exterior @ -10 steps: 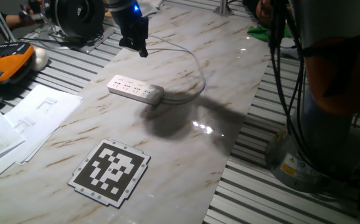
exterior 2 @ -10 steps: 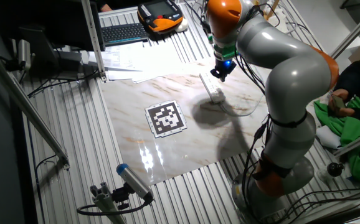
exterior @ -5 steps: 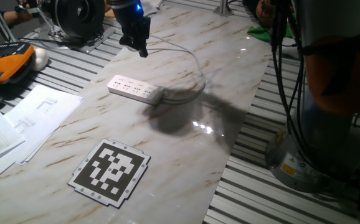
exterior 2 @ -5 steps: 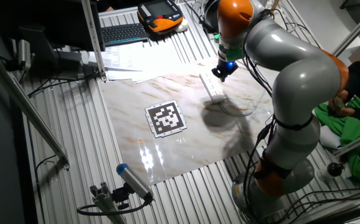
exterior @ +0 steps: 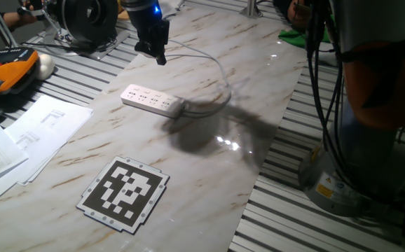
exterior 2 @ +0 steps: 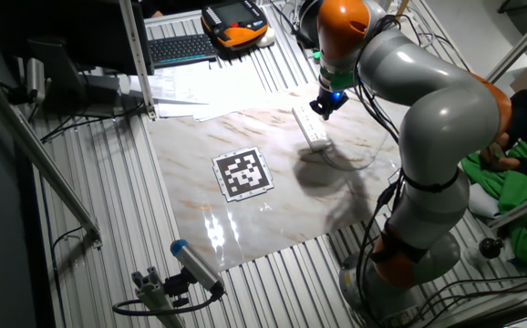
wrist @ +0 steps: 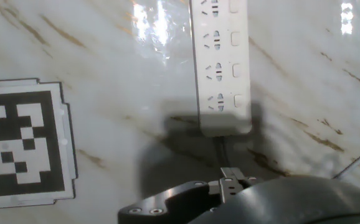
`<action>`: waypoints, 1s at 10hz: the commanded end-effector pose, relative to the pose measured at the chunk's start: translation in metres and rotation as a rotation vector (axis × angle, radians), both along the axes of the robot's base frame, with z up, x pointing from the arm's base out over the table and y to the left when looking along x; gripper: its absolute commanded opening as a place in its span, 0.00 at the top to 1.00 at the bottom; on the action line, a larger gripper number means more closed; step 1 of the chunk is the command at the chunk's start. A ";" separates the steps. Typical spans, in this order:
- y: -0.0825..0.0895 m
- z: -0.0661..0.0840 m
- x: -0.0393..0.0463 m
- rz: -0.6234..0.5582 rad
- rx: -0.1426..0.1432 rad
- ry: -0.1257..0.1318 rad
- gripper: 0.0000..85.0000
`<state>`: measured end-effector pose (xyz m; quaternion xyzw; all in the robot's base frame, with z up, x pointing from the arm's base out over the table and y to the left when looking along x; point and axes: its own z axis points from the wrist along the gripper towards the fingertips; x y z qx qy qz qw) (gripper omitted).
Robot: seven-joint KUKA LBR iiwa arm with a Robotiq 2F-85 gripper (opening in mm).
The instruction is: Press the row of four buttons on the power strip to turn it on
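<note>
The white power strip [exterior: 152, 100] lies flat on the marble table [exterior: 209, 168], its thin white cable [exterior: 218, 73] looping off behind it. In the hand view the power strip [wrist: 220, 68] runs up the frame with its cable end nearest the hand. The four buttons [wrist: 236, 70] show as small square marks along its right side, beside each socket. My gripper [exterior: 159, 56] hangs in the air above and behind the strip, apart from it. The gripper [exterior 2: 323, 109] is dark and its fingertips are closed.
A black-and-white marker tag [exterior: 124, 192] lies in front of the strip. Paper sheets [exterior: 38, 129] and an orange pendant [exterior: 10, 70] sit at the left. A keyboard [exterior 2: 181, 47] is at the back, green cloth [exterior 2: 510, 200] at the right, and the arm's base [exterior: 342, 182] beside the table.
Over the last second the arm shifted slightly, turning the gripper a little in place over the strip's cable end. It has been still for the last half second. The strip has not moved.
</note>
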<state>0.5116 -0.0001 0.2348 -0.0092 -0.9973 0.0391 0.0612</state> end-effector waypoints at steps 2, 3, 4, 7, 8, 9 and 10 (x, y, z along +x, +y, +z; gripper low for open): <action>0.000 0.000 0.0000 -0.052 -0.011 -0.041 0.80; 0.000 0.000 0.0000 -0.080 -0.016 -0.052 0.60; 0.000 0.000 0.0000 -0.094 -0.038 -0.040 0.60; 0.000 0.000 0.0000 -0.115 -0.058 0.041 0.20; 0.000 0.000 0.0000 -0.103 -0.059 0.058 0.20; 0.000 0.000 0.0000 -0.092 -0.047 0.061 0.00; 0.000 0.000 0.0000 -0.075 -0.041 0.069 0.00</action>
